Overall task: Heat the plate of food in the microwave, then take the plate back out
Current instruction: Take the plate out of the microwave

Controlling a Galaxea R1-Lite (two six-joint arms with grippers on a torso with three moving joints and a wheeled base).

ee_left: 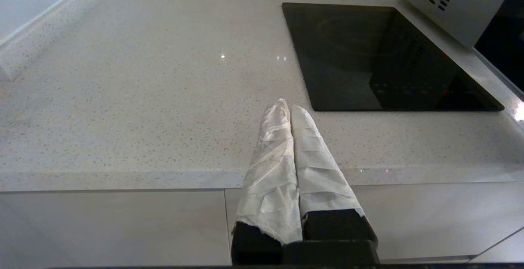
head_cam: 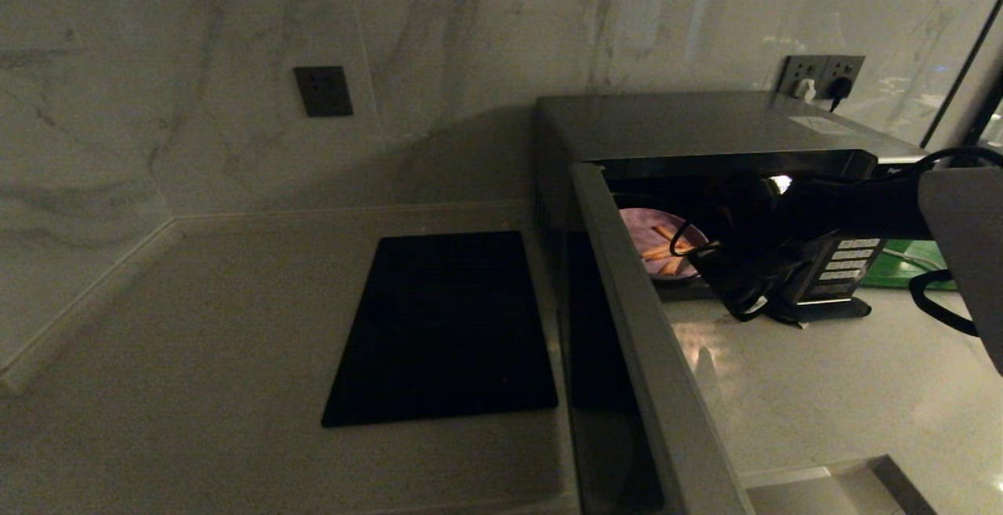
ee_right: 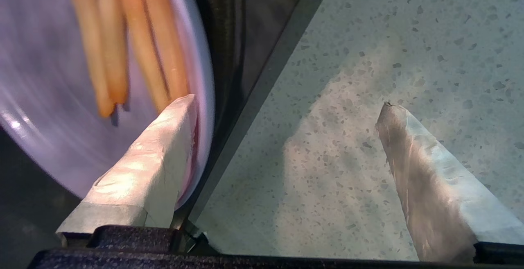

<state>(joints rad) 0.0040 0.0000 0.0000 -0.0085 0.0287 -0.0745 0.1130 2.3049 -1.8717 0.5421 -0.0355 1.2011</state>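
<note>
The microwave (head_cam: 705, 119) stands at the back right of the counter with its door (head_cam: 627, 327) swung wide open toward me. Inside it lies the pale purple plate of food (head_cam: 650, 237), bearing orange-tan sticks (ee_right: 123, 48). My right gripper (head_cam: 729, 280) is at the oven's mouth and open (ee_right: 286, 103). One wrapped finger (ee_right: 163, 150) lies over the plate's near rim (ee_right: 204, 97), the other (ee_right: 417, 166) hangs over the counter outside. Nothing is between them. My left gripper (ee_left: 288, 105) is parked at the counter's front edge, shut and holding nothing.
A black cooktop slab (head_cam: 447, 327) lies left of the open door. The button panel (head_cam: 850, 256) is on the oven's right side, with a green board (head_cam: 901, 264) beyond it. Wall sockets (head_cam: 823, 76) sit behind the oven. Speckled counter (ee_right: 368, 35) lies before it.
</note>
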